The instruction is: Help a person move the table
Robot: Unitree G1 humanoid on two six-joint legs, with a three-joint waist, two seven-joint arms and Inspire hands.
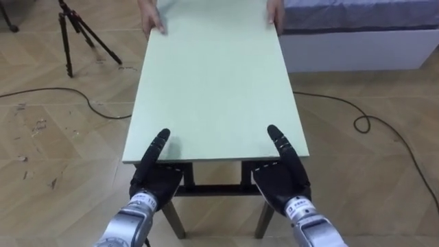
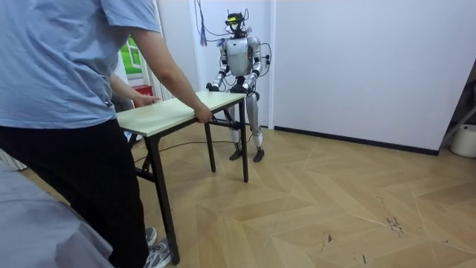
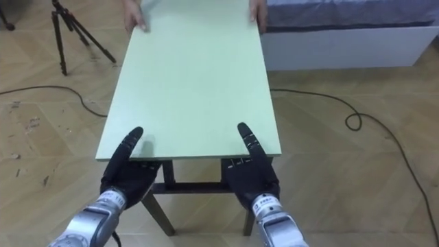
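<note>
Where the near short edge of the table meets the robot, both hands are set against it. The left hand is placed near the left corner and the right hand near the right corner. Each is lapped partly over the top and partly tucked beneath. Whether either is clamped on the edge cannot be told, since the underside is hidden. Both are set about equally close, so neither arm is favoured. From them the table's long axis is laid straight ahead, away from the robot, and in the room view its legs appear to reach the floor. Near the far short edge both long sides are held by a person's hands. Any carry is judged to run along that axis. Beyond, a bed is seen at far right and a tripod at far left.
</note>
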